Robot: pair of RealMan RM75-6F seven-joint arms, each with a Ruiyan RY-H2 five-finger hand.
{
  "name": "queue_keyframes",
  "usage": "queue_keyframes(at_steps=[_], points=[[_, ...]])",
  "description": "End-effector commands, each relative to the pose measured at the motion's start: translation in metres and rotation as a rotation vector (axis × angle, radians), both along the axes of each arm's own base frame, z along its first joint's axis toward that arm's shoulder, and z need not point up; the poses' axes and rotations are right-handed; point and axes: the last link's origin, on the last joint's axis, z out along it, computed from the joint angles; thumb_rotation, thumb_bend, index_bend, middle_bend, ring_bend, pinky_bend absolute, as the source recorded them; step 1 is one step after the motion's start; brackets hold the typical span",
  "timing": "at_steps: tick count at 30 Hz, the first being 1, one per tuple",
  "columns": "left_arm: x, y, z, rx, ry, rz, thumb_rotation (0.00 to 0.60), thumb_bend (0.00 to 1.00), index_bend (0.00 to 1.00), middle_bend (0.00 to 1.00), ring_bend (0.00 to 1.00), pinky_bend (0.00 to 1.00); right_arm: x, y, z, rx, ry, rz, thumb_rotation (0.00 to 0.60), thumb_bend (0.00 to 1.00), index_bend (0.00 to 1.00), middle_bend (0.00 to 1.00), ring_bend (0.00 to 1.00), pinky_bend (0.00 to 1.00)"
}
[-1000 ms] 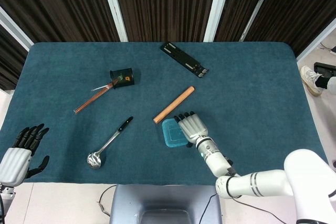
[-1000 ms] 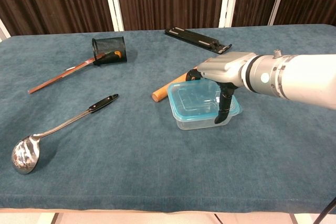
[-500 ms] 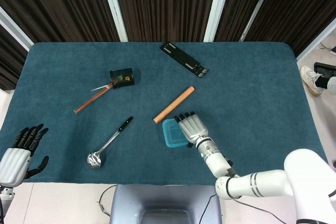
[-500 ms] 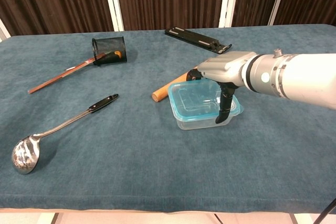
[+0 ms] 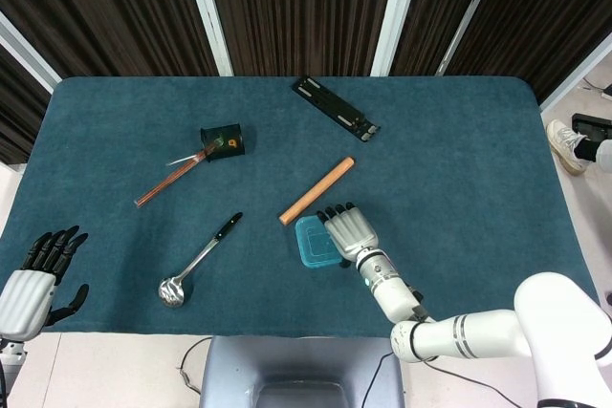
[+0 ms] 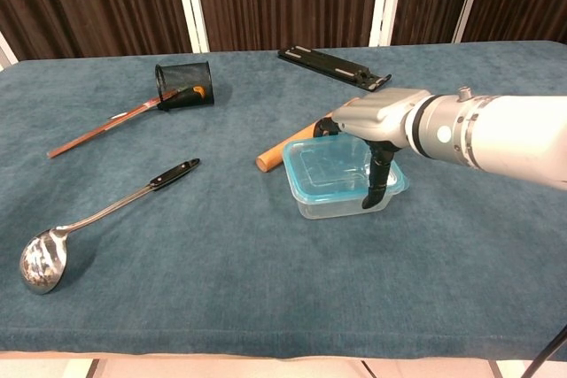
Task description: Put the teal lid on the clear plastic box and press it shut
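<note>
The clear plastic box point(image 6: 337, 205) stands near the table's front middle with the teal lid point(image 6: 328, 170) point(image 5: 313, 242) lying on top of it. My right hand point(image 6: 376, 126) point(image 5: 350, 229) hovers over the lid's right side, palm down. Its fingers reach down over the far edge and its thumb point(image 6: 378, 185) hangs down against the near right corner of the lid. The hand holds nothing up. My left hand point(image 5: 33, 279) is off the table's near left corner, fingers spread and empty, seen only in the head view.
A wooden rod point(image 6: 285, 148) lies just behind the box. A ladle point(image 6: 97, 219) lies front left, a black mesh cup point(image 6: 184, 84) with a stick point(image 6: 106, 126) back left, and a black flat bar point(image 6: 335, 66) at the back.
The right hand has shifted a little to the left over the lid; the box and lid stay where they were. The left hand is still.
</note>
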Motion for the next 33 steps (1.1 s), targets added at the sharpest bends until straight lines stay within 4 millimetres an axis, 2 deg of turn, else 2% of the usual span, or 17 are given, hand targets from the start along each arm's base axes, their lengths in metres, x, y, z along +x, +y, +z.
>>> queue_keyframes(at_steps=[1, 6, 11, 19, 26, 33], points=[[0.0, 0.0, 0.0, 0.0, 0.0, 0.0, 0.6, 0.41, 0.0, 0.0, 0.0, 0.01, 0.0, 0.0, 0.0, 0.0, 0.001, -0.001, 0.6, 0.12, 0.31, 0.27, 0.22, 0.3], [0.0, 0.0, 0.0, 0.0, -0.002, 0.0, 0.6, 0.41, 0.0, 0.0, 0.0, 0.01, 0.0, 0.0, 0.0, -0.001, 0.002, 0.001, 0.6, 0.12, 0.12, 0.16, 0.14, 0.25], [0.0, 0.0, 0.001, 0.002, -0.004, 0.0, 0.6, 0.41, 0.0, 0.0, 0.0, 0.01, 0.0, 0.0, 0.001, -0.001, -0.001, -0.001, 0.6, 0.12, 0.02, 0.1, 0.08, 0.23], [0.0, 0.0, 0.001, 0.002, -0.005, -0.001, 0.6, 0.41, 0.0, 0.0, 0.0, 0.01, 0.0, 0.0, 0.004, -0.006, -0.001, 0.0, 0.6, 0.12, 0.0, 0.08, 0.07, 0.23], [0.0, 0.0, 0.001, 0.001, -0.005, -0.001, 0.6, 0.41, 0.0, 0.0, 0.0, 0.01, -0.001, -0.001, 0.01, -0.008, -0.007, -0.002, 0.6, 0.12, 0.0, 0.01, 0.01, 0.17], [0.0, -0.001, 0.001, 0.001, -0.006, -0.001, 0.6, 0.41, 0.0, 0.0, 0.0, 0.01, -0.004, 0.001, 0.018, 0.008, -0.01, 0.001, 0.6, 0.12, 0.0, 0.0, 0.0, 0.13]])
